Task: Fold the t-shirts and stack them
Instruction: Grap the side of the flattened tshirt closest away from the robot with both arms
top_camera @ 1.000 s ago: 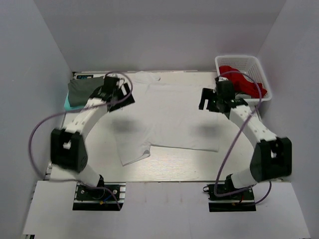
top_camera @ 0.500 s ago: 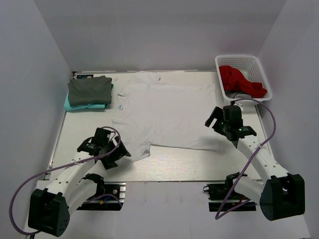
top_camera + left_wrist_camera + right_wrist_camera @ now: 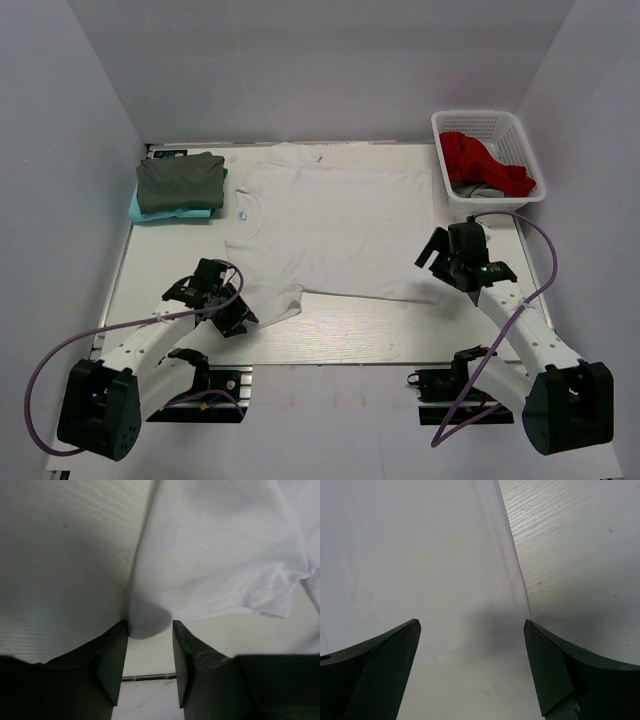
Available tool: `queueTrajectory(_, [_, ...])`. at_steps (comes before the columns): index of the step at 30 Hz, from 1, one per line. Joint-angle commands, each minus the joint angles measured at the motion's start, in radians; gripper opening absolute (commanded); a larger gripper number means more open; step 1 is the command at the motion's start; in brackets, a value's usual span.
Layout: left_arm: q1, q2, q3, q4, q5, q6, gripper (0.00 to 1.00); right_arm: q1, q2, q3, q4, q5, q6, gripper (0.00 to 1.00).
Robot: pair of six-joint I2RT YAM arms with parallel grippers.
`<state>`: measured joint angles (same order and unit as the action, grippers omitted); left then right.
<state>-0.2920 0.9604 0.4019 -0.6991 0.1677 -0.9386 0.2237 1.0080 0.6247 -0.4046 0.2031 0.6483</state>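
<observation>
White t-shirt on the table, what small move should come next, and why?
Probably close the left gripper on the near corner of the white t-shirt: that corner sits between its jaws, which stand apart, and the shirt lies flat, unfolded. The right gripper hangs wide open over the other near corner.

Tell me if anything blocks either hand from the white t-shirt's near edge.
Nothing visible does. The left hand straddles the near-left corner of the white t-shirt, with the cloth edge between its parted fingers. The right hand hangs open over the near-right corner, with only cloth and bare table below.
</observation>
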Motion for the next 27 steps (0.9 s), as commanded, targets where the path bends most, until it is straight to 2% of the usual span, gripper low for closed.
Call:
queueTrajectory(1, [-0.006,0.044,-0.02,0.085,-0.059,-0.017,0.51,-0.003,-0.034,-0.013,-0.036,-0.001,0.01,0.9])
queueTrajectory(4, [-0.006,0.058,-0.011,0.101,-0.059,-0.017,0.26,-0.004,-0.049,-0.023,-0.049,0.004,0.01,0.9])
queueTrajectory(5, [-0.006,0.067,-0.011,0.101,-0.059,-0.017,0.06,-0.004,-0.051,-0.026,-0.068,0.007,0.011,0.9])
queueTrajectory(6, [-0.006,0.067,0.001,0.084,-0.059,-0.017,0.0,-0.004,-0.052,-0.026,-0.077,0.013,0.016,0.9])
queueTrajectory(13, [-0.006,-0.034,0.011,-0.016,-0.059,0.001,0.0,-0.004,-0.062,-0.059,-0.191,0.019,0.036,0.9])
queueTrajectory(20, [-0.006,-0.043,0.011,-0.027,-0.022,0.011,0.0,-0.006,-0.019,-0.135,-0.12,0.019,0.08,0.88])
queueTrajectory(25, [-0.006,-0.034,0.011,-0.017,-0.002,0.02,0.0,-0.026,0.06,-0.151,-0.059,-0.033,0.105,0.78])
queueTrajectory(26, [-0.006,-0.034,0.011,-0.017,-0.002,0.02,0.0,-0.005,0.064,-0.157,-0.051,-0.033,0.112,0.74])
queueTrajectory(27, [-0.006,-0.034,0.011,-0.017,-0.002,0.02,0.0,-0.004,0.076,-0.16,-0.045,-0.034,0.108,0.62])
